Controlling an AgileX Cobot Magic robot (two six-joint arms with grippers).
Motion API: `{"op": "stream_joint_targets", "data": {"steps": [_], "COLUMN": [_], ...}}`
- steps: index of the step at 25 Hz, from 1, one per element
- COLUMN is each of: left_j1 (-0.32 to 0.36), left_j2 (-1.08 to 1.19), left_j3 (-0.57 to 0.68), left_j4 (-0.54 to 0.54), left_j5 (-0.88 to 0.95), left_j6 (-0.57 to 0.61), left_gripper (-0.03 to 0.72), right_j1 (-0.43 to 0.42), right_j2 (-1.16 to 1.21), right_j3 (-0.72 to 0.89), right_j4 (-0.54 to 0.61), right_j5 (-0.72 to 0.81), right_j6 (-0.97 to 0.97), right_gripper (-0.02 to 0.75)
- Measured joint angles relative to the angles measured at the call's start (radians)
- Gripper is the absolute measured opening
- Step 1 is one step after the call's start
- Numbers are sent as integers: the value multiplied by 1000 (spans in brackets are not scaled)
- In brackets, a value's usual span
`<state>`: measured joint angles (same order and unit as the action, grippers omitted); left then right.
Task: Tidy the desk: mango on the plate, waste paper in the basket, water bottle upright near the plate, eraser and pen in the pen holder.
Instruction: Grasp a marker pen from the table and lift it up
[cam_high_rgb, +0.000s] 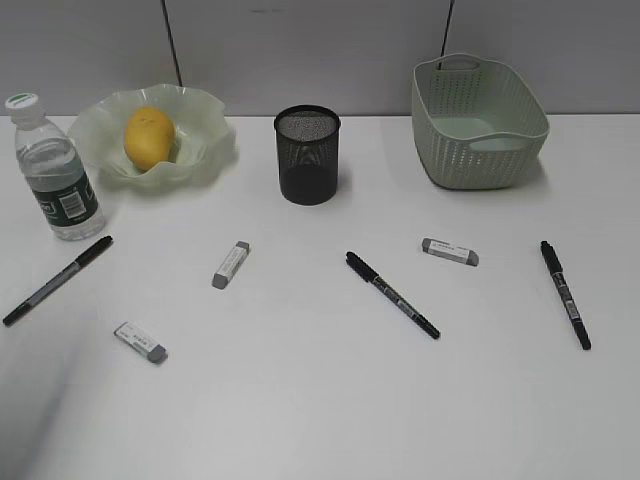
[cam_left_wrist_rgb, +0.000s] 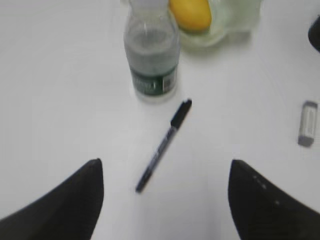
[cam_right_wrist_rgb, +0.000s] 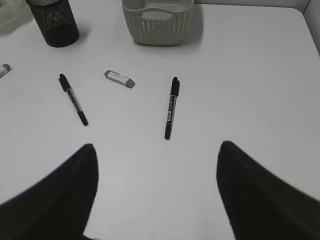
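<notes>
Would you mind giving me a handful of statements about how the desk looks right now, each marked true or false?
1. The mango lies in the wavy-rimmed plate. True.
2. The water bottle lies on its side. False: it stands upright, left of the plate.
3. Three pens lie loose on the desk. True: the left pen, the middle pen and the right pen.
4. An eraser sits inside the pen holder. False: three erasers lie on the desk, and nothing shows above the holder's rim.
5. The left gripper has its fingers closed on a pen. False: they stand open above the left pen.
6. The basket stands at the back right. True.
</notes>
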<state>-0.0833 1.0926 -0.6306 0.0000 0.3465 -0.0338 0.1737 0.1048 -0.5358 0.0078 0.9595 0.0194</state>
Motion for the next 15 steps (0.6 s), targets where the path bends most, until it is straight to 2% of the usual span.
{"op": "stream_joint_targets", "data": {"steps": [5,8,15], "left_j1": [0,0,0], "left_j2": [-117,-195,-475], "left_j3": [-32,-32,-32], "left_j4": [-63,-64,-71], "left_j5": [443,613,696], "left_j6": [0,0,0], "left_gripper": [587,580,526], "right_j1": [0,0,0], "right_j2": [0,0,0], "right_j3": [0,0,0], "right_j4": [0,0,0], "right_j5": [-2,-4,-11], "right_j6": [0,-1,-1], "right_gripper": [583,583,583]}}
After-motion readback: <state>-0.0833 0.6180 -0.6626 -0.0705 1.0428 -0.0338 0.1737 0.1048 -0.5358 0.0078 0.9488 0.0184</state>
